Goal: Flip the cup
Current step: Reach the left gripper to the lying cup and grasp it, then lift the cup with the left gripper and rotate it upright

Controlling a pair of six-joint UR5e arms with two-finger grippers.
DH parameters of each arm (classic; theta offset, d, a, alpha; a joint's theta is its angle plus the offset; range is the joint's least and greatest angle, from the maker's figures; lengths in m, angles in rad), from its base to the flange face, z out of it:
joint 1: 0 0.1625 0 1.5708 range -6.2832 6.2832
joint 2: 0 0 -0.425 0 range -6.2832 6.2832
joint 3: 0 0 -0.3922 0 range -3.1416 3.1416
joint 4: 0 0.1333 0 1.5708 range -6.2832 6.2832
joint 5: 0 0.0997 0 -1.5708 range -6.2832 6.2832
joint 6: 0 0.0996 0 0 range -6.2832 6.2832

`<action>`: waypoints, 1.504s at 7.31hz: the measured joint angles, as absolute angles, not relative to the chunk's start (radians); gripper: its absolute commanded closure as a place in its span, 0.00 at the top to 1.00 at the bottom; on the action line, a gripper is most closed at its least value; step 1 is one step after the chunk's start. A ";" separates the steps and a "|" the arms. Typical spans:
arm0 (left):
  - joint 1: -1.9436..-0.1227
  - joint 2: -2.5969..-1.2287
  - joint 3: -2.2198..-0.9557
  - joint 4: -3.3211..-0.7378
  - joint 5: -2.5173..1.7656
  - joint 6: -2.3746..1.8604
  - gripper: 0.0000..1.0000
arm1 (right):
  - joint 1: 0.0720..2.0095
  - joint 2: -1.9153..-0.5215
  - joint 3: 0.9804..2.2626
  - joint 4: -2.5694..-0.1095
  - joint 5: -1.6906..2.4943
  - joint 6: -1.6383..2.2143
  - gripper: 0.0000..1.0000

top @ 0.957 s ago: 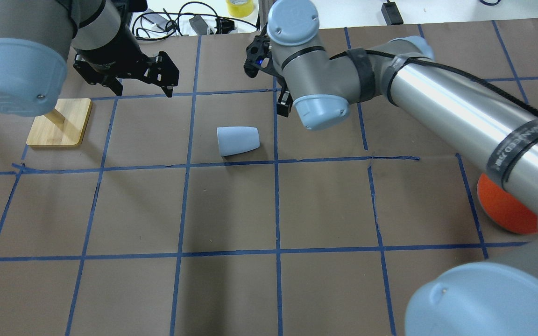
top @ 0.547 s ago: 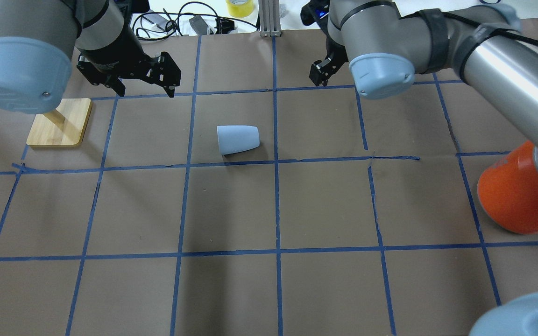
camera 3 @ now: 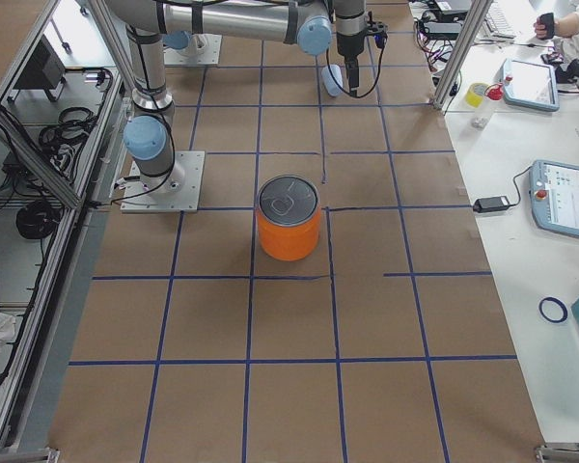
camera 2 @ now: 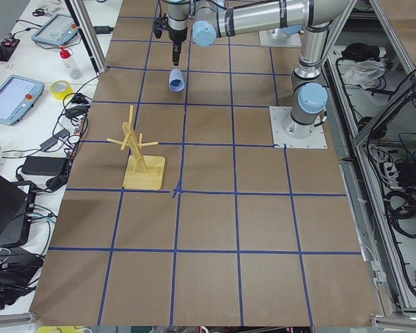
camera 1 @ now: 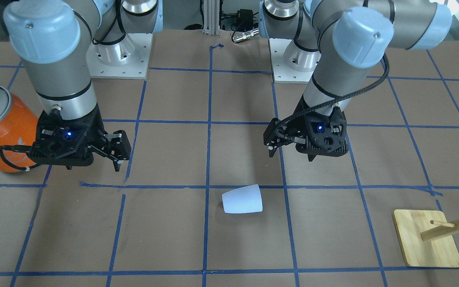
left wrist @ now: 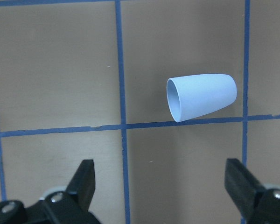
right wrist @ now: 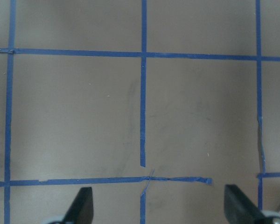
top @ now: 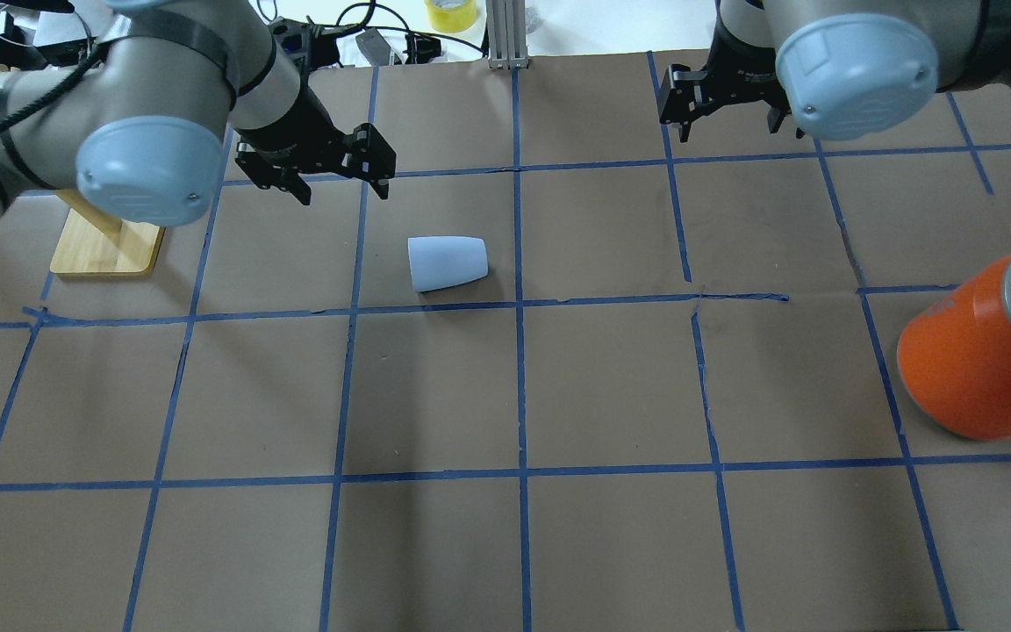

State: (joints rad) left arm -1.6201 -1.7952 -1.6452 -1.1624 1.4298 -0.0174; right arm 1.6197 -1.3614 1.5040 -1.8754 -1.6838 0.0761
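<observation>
The pale lavender-blue cup [top: 447, 263] lies on its side on the brown table, with its wide rim to the left in the overhead view. It also shows in the front view [camera 1: 242, 199] and in the left wrist view [left wrist: 201, 97], where its open mouth faces left. My left gripper [top: 343, 180] is open and empty, hovering above the table, beyond the cup and a little to its left. Its fingertips [left wrist: 84, 177] frame the bottom of the wrist view. My right gripper [top: 725, 123] is open and empty at the far right, well away from the cup.
A large orange can [top: 979, 360] with a silver top stands at the right edge. A wooden peg stand [top: 106, 246] on a square base stands at the left. Blue tape lines grid the table. Cables and a yellow tape roll [top: 450, 13] lie beyond the far edge.
My right arm has swung away from beside the cup to the far right. My left gripper has moved right, closer to the cup. The cup has not moved.
</observation>
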 measured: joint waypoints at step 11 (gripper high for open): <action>-1.554 -2.110 -1.670 -1.037 1.018 0.078 0.00 | 1.594 -1.448 1.514 -1.590 -1.689 0.044 1.00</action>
